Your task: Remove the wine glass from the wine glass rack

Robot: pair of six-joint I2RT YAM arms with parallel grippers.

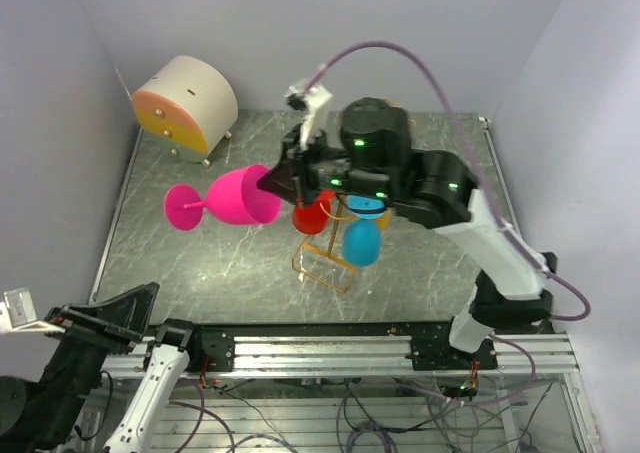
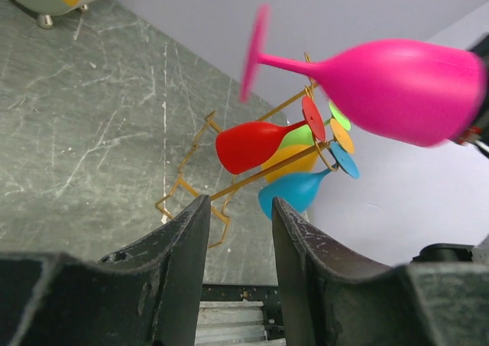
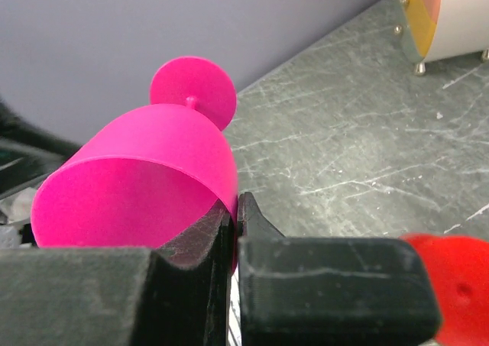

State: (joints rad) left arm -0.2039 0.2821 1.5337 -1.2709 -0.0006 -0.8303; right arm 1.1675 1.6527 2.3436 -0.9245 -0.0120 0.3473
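Left fingers (image 2: 180,263): released, standing apart at the near edge of the surface, with nothing between them. They are held high at the near left corner, well apart from the rack.

Surface (image 1: 200,263): grey-green marbled slab, scratched.

Tall golden-orange wire wine glass rack (image 1: 325,265): stands near the middle of the surface on its rectangular base. A red plastic wine glass (image 2: 252,146), a blue one (image 2: 294,192), a yellow one (image 2: 292,163) and a green one (image 2: 302,136) hang from its looped hooks, bowls down, their round feet clustered at the upper part of the frame.

Right fingers (image 3: 306,277): clenched on the rim of the bright pink plastic wine glass (image 1: 235,195), one finger inside the bowl and one outside.

Pink wine glass: held in the air on its side, just left of the rack's upper part, with its mouth toward the right arm and its stem and round foot pointing left. The foot is apart from the hooks. The bowl rim lies close to the red glass; contact cannot be determined.

Cream drum-shaped cabinet with orange and yellow front (image 1: 185,103): stands on small feet at the far left corner, well apart from the rack.
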